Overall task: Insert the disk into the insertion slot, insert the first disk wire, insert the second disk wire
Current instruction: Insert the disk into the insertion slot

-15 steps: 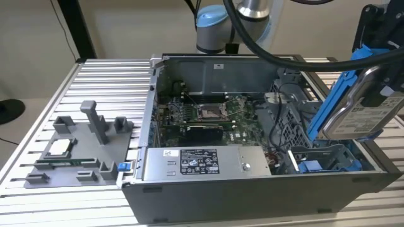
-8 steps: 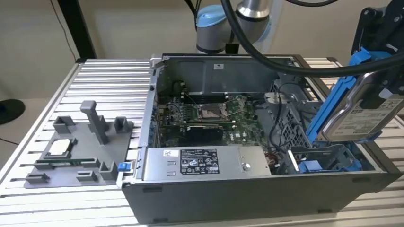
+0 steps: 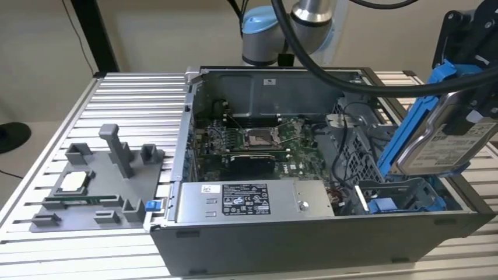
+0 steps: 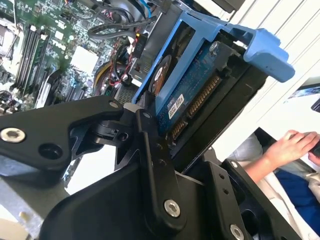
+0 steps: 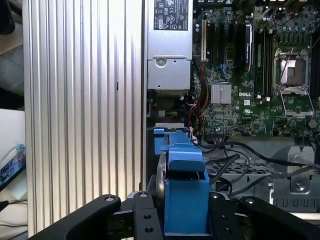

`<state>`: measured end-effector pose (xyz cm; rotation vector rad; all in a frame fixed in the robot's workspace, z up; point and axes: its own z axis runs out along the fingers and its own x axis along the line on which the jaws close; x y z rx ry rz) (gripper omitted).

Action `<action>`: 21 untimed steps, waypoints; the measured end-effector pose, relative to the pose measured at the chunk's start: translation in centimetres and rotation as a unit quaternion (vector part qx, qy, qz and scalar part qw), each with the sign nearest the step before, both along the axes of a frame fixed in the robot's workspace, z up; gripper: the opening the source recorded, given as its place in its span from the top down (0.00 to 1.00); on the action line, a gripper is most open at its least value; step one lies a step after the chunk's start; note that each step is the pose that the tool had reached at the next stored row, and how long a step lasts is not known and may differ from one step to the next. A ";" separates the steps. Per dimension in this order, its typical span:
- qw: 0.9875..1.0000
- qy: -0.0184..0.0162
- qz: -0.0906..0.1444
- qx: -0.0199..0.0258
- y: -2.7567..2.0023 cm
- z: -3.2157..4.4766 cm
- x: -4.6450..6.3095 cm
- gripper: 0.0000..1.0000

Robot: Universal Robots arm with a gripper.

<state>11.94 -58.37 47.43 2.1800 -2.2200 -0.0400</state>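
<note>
The disk (image 3: 437,149), a silver drive with a white label in a blue carrier frame (image 3: 416,116), hangs tilted and steep over the case's corner on the exterior view's right. My gripper (image 3: 473,114) is shut on it, its black fingers (image 4: 150,150) clamping the sides. Both wrist views show the disk held: its blue circuit board (image 4: 192,97) and the carrier's edge (image 5: 185,195) between the fingers. The insertion slot (image 3: 398,195), a grey bay with a blue tab, lies just below the disk's lower end. Black cables (image 5: 240,150) run over the grey cage beside it; I cannot tell which are the disk wires.
Inside the open case (image 3: 311,245) are the grey power-supply box (image 3: 253,201) and the motherboard with its CPU socket (image 3: 259,137). On the ribbed table (image 3: 132,99) stands a grey fixture (image 3: 93,186) at the exterior view's left. A person's hand (image 4: 290,145) rests beyond the case.
</note>
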 end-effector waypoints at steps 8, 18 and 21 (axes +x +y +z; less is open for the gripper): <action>1.000 0.000 0.000 0.000 -0.01 -0.63 0.0 1.00; 1.000 0.000 0.000 0.001 -0.02 -1.56 0.0 1.00; 1.000 0.000 0.000 0.001 -0.02 -1.77 0.0 1.00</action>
